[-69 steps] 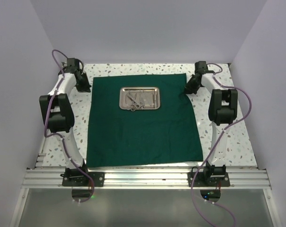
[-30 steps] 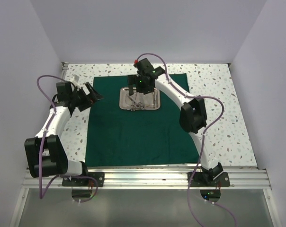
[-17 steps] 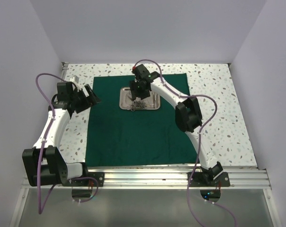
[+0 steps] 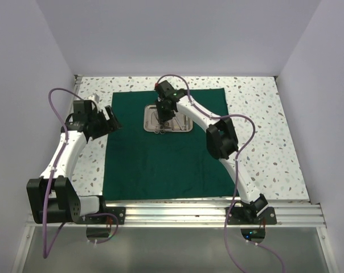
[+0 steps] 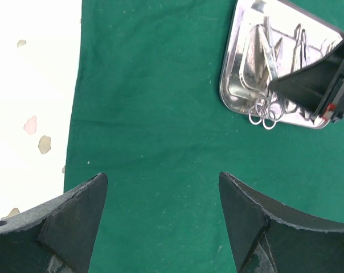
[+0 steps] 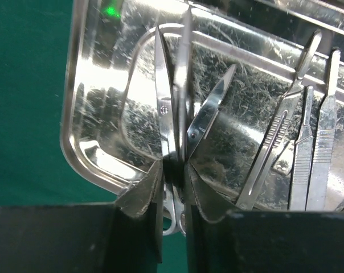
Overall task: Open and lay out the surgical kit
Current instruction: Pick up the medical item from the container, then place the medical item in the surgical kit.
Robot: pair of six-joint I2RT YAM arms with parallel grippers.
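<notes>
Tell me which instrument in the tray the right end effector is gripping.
The scissors, with crossed blades, pinched in the right end effector; the straight instruments beside them lie untouched.

Bright even light; blown-out glare on steel tray [image 6: 103, 96]

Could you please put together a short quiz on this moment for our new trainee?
1. Multiple choice: what is the right gripper closed on?
A. the scissors
B. a scalpel handle
C. nothing at all
2. True or false: the left gripper is pinching the edge of the green cloth.
3. Fill in: seen from the arms' bases, the scissors' ring handles stick out over the steel tray at its ___ rim (near or far).

Key
1. A. The fingers flank the scissors close to the pivot, inside the tray.
2. False. It is open above the cloth and holds nothing.
3. near
</notes>
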